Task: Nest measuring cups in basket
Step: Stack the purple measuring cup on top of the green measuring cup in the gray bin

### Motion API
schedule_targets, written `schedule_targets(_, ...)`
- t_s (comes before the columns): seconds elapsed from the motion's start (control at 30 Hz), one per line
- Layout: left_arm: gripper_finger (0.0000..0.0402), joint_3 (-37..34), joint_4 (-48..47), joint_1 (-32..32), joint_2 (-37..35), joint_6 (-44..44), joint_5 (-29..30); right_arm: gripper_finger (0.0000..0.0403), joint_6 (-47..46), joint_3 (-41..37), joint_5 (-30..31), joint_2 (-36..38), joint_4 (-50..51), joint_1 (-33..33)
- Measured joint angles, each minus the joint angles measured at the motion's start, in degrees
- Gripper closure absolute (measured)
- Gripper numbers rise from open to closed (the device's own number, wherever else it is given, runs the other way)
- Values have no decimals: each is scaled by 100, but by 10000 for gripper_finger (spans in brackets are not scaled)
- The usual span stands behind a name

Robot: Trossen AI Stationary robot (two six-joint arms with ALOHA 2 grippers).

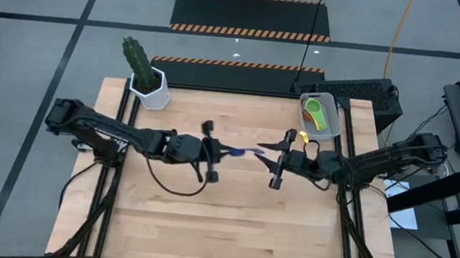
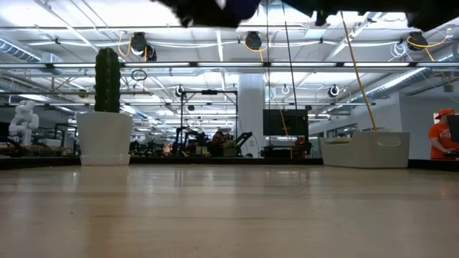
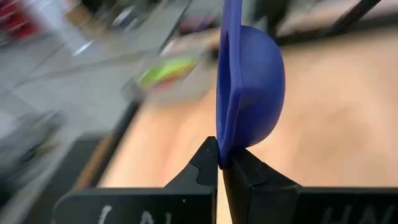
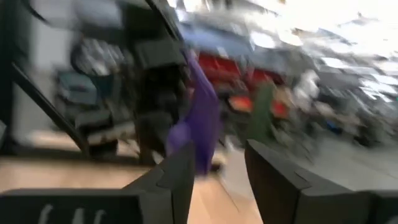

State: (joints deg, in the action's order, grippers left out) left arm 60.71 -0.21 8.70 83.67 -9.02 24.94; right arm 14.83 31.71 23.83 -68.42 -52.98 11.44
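Wooden table (image 1: 230, 221), white cactus pot (image 1: 155, 89), warehouse-like room.

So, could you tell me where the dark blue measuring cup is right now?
The dark blue measuring cup is held by the left gripper above the table's middle, between the two arms.

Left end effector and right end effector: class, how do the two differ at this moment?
The left end effector is shut on the dark blue cup, pinching its edge; the right end effector is open and holds nothing. The left end effector reaches in from the table's left, the right end effector from its right. Both hover above mid-table, facing each other.
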Motion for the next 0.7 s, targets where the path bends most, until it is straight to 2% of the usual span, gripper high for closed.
schedule_targets(0.13,395,-9,-734,-28,-54,70,1025,262,153,449,1069,287,1936,169)
schedule_targets(0.27,392,-17,-926,-127,-35,25,1209,262,85,1090,1870,193,3587,322)
schedule_targets(0.53,394,-278,-843,-298,55,-138,1155,261,818,1535,2877,-334,3704,705)
schedule_targets(0.7,396,-304,-829,-301,60,-271,975,261,1398,1589,2874,-558,3336,785)
